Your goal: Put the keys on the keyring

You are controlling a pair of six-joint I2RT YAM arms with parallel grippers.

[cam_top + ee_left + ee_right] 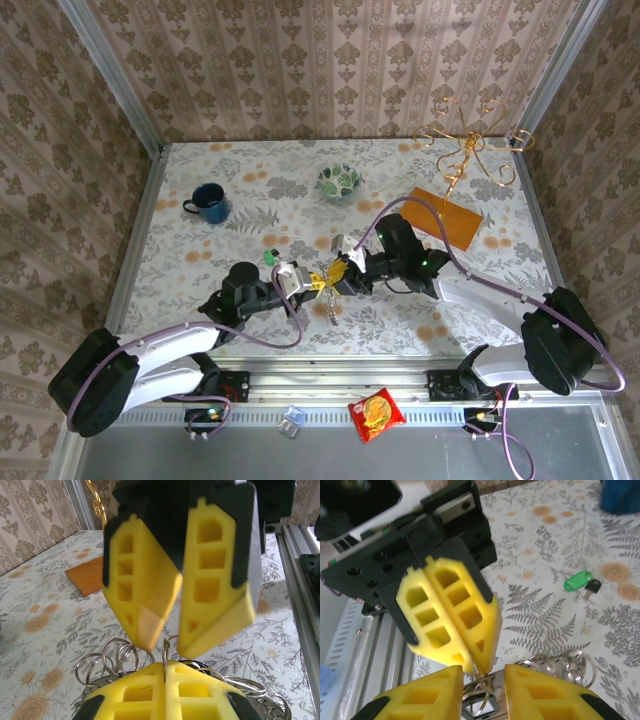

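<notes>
One thin silver wire ring (165, 652) clamped in the yellow left fingers (140, 695), yellow right fingers (420, 700) apart astride it, green-tagged key (577, 580) on the table away from the left fingers.

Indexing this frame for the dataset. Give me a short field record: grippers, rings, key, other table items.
left gripper: shut on the silver rings
right gripper: jaws apart, tips either side of one ring loop
green-tagged key: flat on the table, apart from both grippers
other items: blue mug, bowl, orange board, gold wire stand
</notes>
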